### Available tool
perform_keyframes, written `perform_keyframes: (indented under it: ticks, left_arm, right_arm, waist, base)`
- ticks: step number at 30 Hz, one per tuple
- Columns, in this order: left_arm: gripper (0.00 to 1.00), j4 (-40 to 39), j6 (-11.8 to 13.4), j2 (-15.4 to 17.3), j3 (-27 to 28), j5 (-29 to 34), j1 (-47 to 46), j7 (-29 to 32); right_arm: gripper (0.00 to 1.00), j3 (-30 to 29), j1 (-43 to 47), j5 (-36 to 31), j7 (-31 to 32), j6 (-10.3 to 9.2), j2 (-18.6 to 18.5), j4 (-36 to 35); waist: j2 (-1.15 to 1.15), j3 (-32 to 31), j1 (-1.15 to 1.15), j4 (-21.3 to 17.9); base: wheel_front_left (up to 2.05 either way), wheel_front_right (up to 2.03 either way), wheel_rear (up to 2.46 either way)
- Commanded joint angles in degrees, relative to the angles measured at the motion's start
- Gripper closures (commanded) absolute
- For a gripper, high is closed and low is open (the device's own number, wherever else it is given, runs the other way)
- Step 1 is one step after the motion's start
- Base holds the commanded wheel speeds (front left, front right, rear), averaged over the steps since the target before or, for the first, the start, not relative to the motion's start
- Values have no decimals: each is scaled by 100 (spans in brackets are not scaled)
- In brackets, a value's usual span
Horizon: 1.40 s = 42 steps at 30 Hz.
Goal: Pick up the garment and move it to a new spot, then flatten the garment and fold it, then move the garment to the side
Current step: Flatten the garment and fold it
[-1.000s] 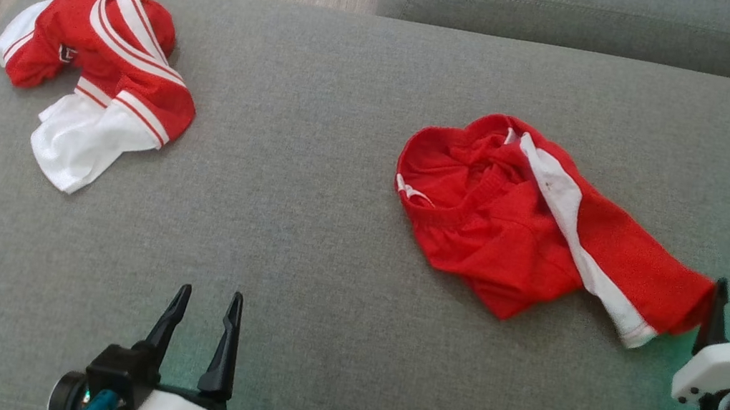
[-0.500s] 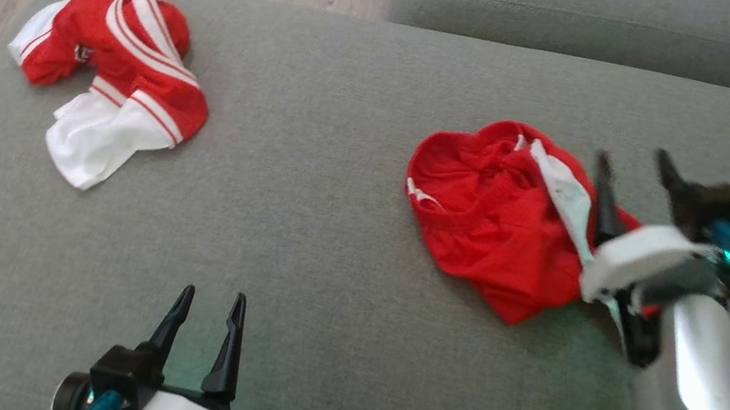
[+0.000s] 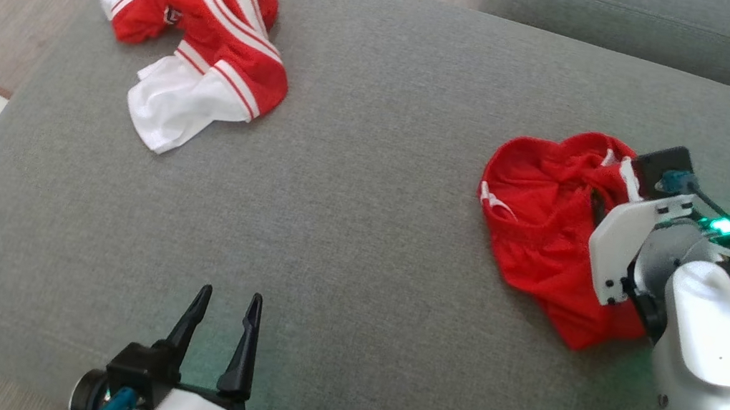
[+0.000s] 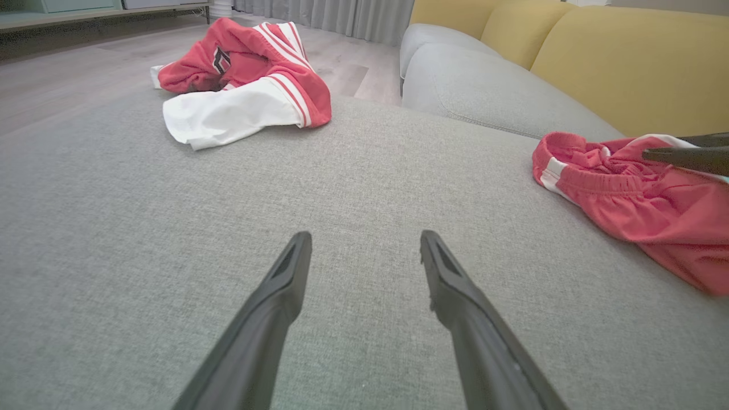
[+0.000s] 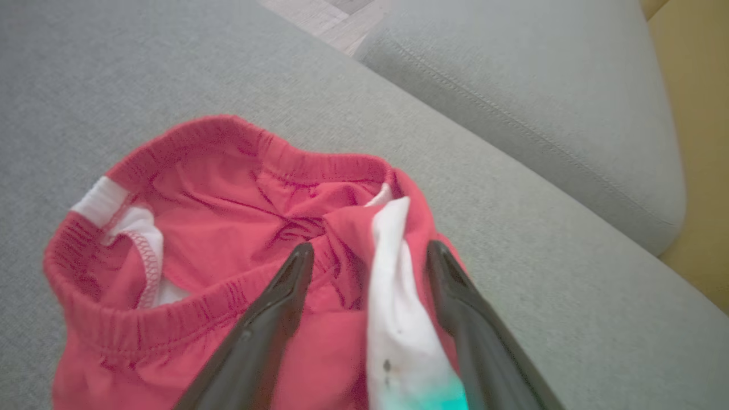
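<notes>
Fingers of the right gripper (image 5: 369,249) straddle, spread wide, the crumpled red-and-white fabric shorts (image 5: 216,222). The left gripper (image 4: 365,236) hangs spread and empty over the grey woven cushion (image 4: 142,228).

The left hand (image 3: 230,297) sits low, fingers spread and pointing forward. The right hand (image 5: 369,247), on its silver forearm (image 3: 713,344), angles downward with fingers wide apart.

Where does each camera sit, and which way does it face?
Head: on the head, looking down at the grey cushion; left jaws low, right arm over red shorts.
Left wrist: along open left jaws, across the cushion toward the striped garment.
Right wrist: down between open right jaws onto the shorts.
Shared: all see the shorts.
</notes>
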Motion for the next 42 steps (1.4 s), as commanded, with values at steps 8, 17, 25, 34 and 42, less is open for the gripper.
perform_keyframes:
  ticks: [8,17,25,34,42]
  left_arm:
    - [0,-48,-65,-31,246,19,-192,-114]
    - [0,44,-85,26,262,71,-58,-118]
    - [0,-11,-22,165,301,63,145,-110]
    - [0,-186,55,291,347,21,205,-41]
    - [0,-234,70,301,315,-2,137,-22]
  right_arm:
    - [100,-30,-285,-79,-12,21,27,204]
    - [100,90,-341,10,-838,21,351,203]
    - [100,1474,-3,1046,-1317,21,534,-674]
    - [100,3033,641,2190,-1036,21,273,-2188]
    - [100,3649,1103,2466,-1013,21,90,-1836]
  waist:
    - [0,-14,0,52]
    - [0,-296,0,-268]
    - [0,-674,0,-702]
    - [0,-719,0,-992]
    - [0,-559,0,-838]
  base:
    - [0,0,0]
    - [0,0,0]
    - [0,0,0]
    - [0,0,0]
    - [0,0,0]
